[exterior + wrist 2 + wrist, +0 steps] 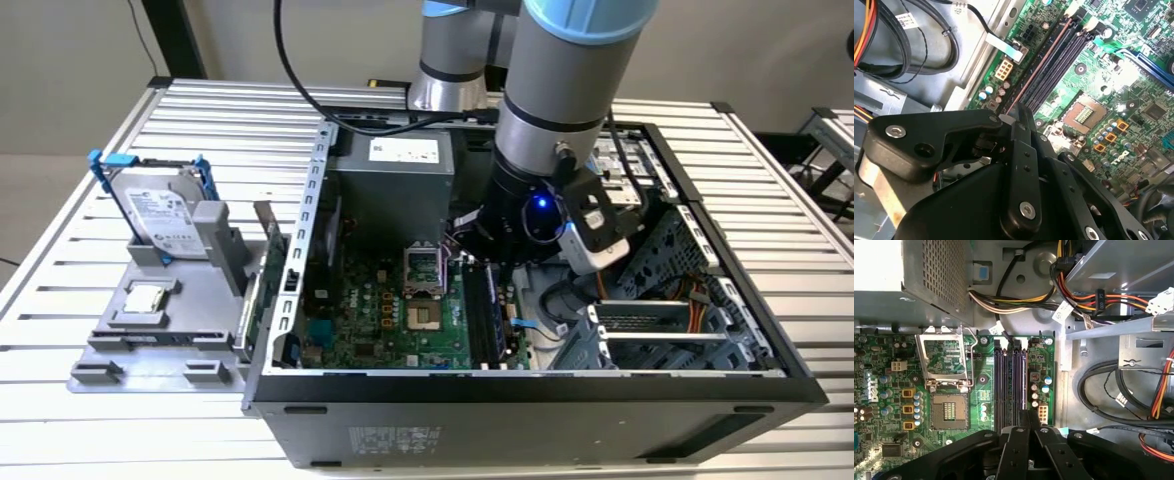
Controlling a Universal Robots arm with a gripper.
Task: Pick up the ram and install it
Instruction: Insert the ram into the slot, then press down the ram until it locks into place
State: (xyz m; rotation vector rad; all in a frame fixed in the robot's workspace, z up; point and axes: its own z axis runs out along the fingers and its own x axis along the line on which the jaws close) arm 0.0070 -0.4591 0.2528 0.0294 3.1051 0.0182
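Desk (134, 440) of slatted metal carried an open computer case (534, 415), lying on its side with the circuit board (387, 310) exposed. The arm (567, 90) reached down into the case, over the row of long memory slots (1004, 385) beside the square processor socket (949, 412). The claw (1013, 111) stood directly above the slot nearest the case wall, its two fingers drawn close together and, as far as I could judge, clenched on the middle of the ram (1041, 62). The ram stood on edge along that slot, and in the second wrist view only its thin top edge showed, running from the fingertips toward the white clips (1074, 7) at the far end. Whether it was fully seated could not be told. Judgement on doing this step well: keep the board upright and parallel to the slot, press straight down with no twist, and spread the force evenly, since the grip sat around the middle and either end could ride high. The end clips should be open enough to take it, and the nearby cables (1104, 390) must stay out of the way.
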